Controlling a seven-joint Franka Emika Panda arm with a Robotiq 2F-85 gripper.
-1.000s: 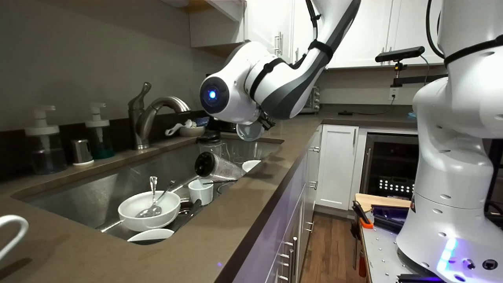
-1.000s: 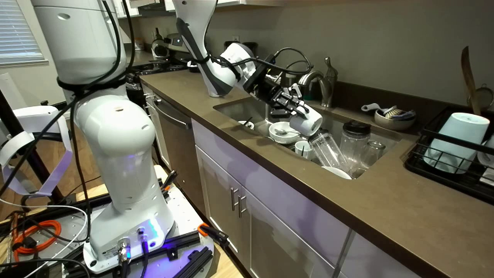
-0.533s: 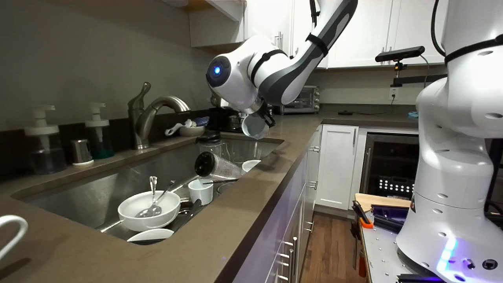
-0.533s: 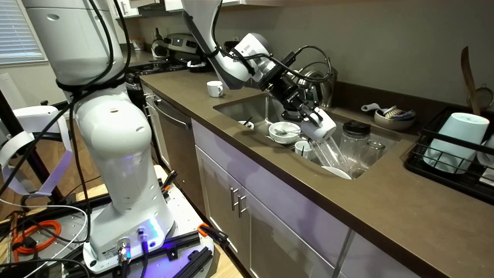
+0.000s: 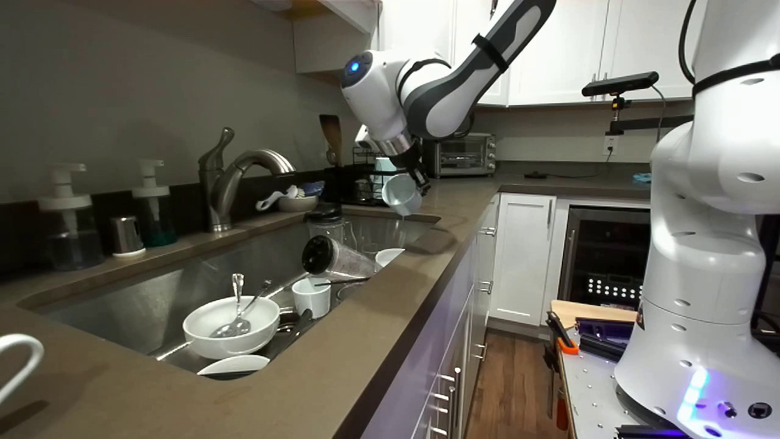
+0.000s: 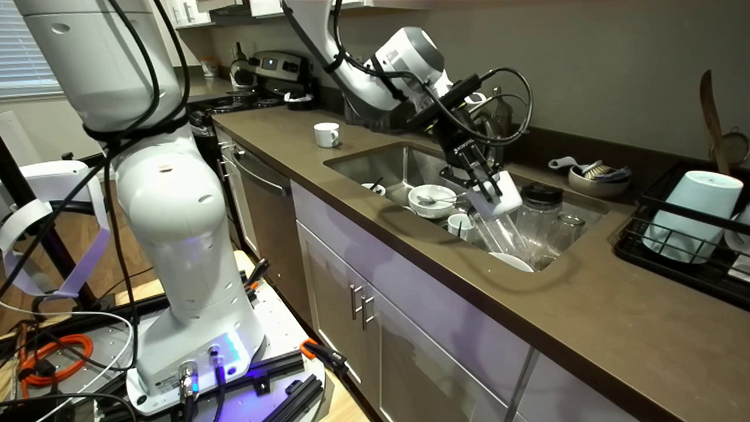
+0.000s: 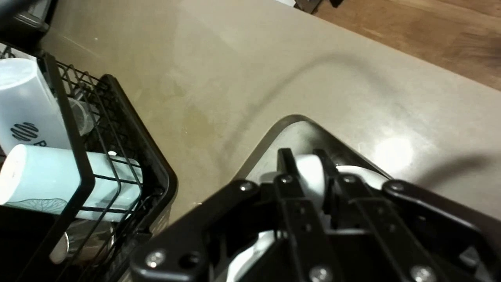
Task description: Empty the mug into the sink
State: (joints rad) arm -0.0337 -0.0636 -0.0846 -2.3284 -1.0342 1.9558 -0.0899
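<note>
A white mug [image 5: 401,195] is tilted, its opening facing sideways and down, above the end of the metal sink [image 5: 116,323]. A thin pale trickle seems to hang below its lip in an exterior view. The mug also shows above the sink [image 6: 391,163] in an exterior view [image 6: 499,198]. My gripper [image 6: 490,186] is shut on the mug, pointing down at a slant. In the wrist view, a white part of the mug [image 7: 311,174] sits between the fingertips [image 7: 303,156]; most of the mug is hidden by the gripper.
The sink holds a white bowl [image 5: 231,329] with spoons, a white cup [image 5: 312,297], a tipped jar [image 5: 344,259] and an upright black-lidded jar [image 6: 536,214]. The faucet [image 5: 222,183] stands behind. A black dish rack [image 6: 674,264] and another white mug [image 6: 326,135] are on the counter.
My gripper has carried the mug along the sink toward the dish-rack end. The wrist has turned more steeply downward, and the mug's tilt has changed. The mug on the counter has come into view.
</note>
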